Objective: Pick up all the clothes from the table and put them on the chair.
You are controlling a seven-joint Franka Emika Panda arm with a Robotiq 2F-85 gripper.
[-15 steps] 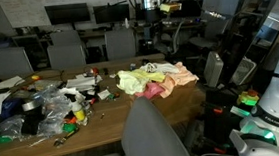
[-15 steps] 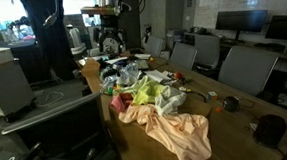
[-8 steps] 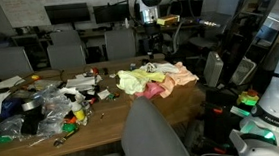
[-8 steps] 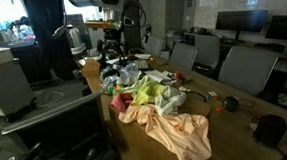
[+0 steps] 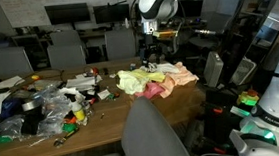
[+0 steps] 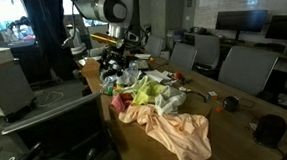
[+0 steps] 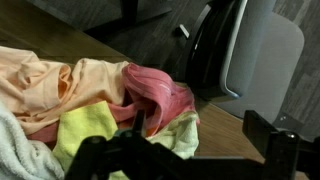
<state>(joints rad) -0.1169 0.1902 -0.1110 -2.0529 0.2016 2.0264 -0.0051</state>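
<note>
On the brown tabletop (image 5: pixel 111 118), toward one end, five clothes (image 5: pixel 156 80) lie in one crumpled heap: one pink garment (image 7: pixel 160 95), one yellow-green garment (image 7: pixel 85 130), one pale green garment, one peach-orange garment (image 6: pixel 177 133) and one white garment (image 7: pixel 12 150). The heap's long axis follows the tabletop's length, with the peach-orange piece spread flat at the outer end. One gripper (image 5: pixel 150 59) hangs pointing down well above the heap, its fingers (image 7: pixel 270 140) spread wide, pinching nothing. One grey chair (image 5: pixel 154 137) with a rounded back stands near that end. Clear plastic bags (image 5: pixel 52 110) clutter the rest of the tabletop.
</note>
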